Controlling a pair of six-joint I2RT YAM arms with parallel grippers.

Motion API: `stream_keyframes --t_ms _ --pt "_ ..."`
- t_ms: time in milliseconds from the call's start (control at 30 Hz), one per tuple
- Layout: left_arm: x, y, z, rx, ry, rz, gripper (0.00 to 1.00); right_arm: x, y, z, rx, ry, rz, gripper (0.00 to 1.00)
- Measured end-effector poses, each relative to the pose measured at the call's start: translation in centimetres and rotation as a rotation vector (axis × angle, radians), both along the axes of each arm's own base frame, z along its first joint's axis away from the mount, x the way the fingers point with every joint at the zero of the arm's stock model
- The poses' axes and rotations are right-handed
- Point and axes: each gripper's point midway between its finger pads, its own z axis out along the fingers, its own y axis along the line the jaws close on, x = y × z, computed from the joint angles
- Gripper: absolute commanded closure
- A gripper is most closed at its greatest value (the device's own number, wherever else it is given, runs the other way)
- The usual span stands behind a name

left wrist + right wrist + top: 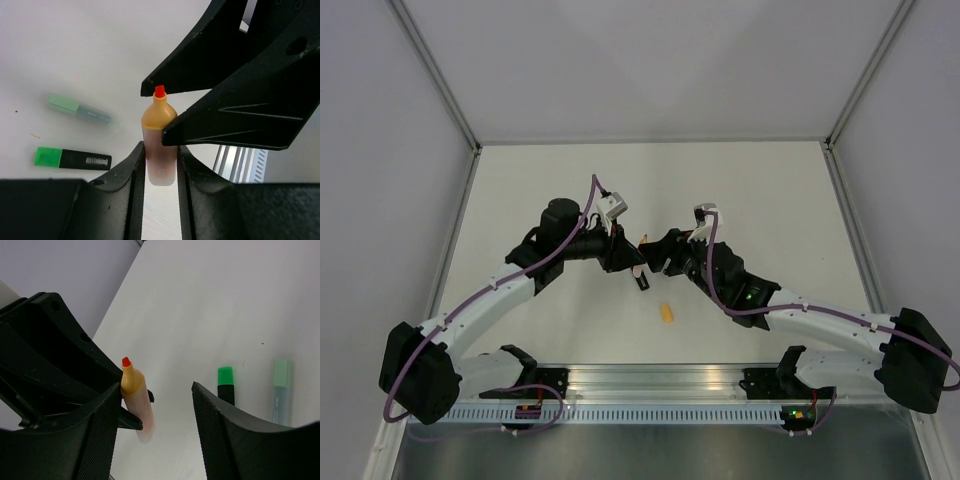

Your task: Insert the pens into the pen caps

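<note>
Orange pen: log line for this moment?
left gripper: shut on orange pen, tip bare | right gripper: open, straddling pen tip | orange cap: on table, apart | green pen: lying on table

The white table (pixel 740 190) is carrying a black-barrelled highlighter (pixel 72 158) with a green end, lying flat, and an orange-yellow cap (pixel 667 314) lying near it

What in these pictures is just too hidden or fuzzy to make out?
Left wrist view: the right end effector's near finger overlaps the orange pen, so contact cannot be judged.
Right wrist view: the black pen's lower barrel is hidden behind the same end effector's finger.
Overhead view: the orange cap is too small to show which way it opens.
Left wrist view: a pale green pen is blurred; its print, unclear.
</note>
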Motion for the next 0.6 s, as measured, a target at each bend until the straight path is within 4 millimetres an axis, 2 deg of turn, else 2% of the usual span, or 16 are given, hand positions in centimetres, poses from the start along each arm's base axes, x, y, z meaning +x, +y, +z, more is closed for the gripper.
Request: stream_keyframes --t_ms 200,400,467,500,567,600 --pt "-0.1 0.0 -0.5 0.001 0.004 0.003 0.98 0.4 0.9 -0.4 -0.004 0.01 0.004 0.51" --pt "0.0 0.0 -0.6 -0.009 0.021 0.014 0.98 0.4 1.9 -0.1 0.013 0.013 0.032 0.78" --pt "0.0 -0.1 -0.4 -0.018 0.021 0.017 0.97 0.4 2.0 0.1 0.014 0.009 0.033 0.92" --pt "0.1 -0.1 -0.2 -0.024 0.021 0.02 0.94 0.5 1.9 0.1 0.013 0.008 0.029 0.98" --pt "0.2 -0.1 -0.1 -0.035 0.026 0.025 0.85 0.6 1.8 0.1 0.012 0.006 0.026 1.0" --pt "0.1 -0.1 -0.1 -0.041 0.031 0.025 0.74 0.6 1.8 0.1 0.012 0.005 0.027 1.0"
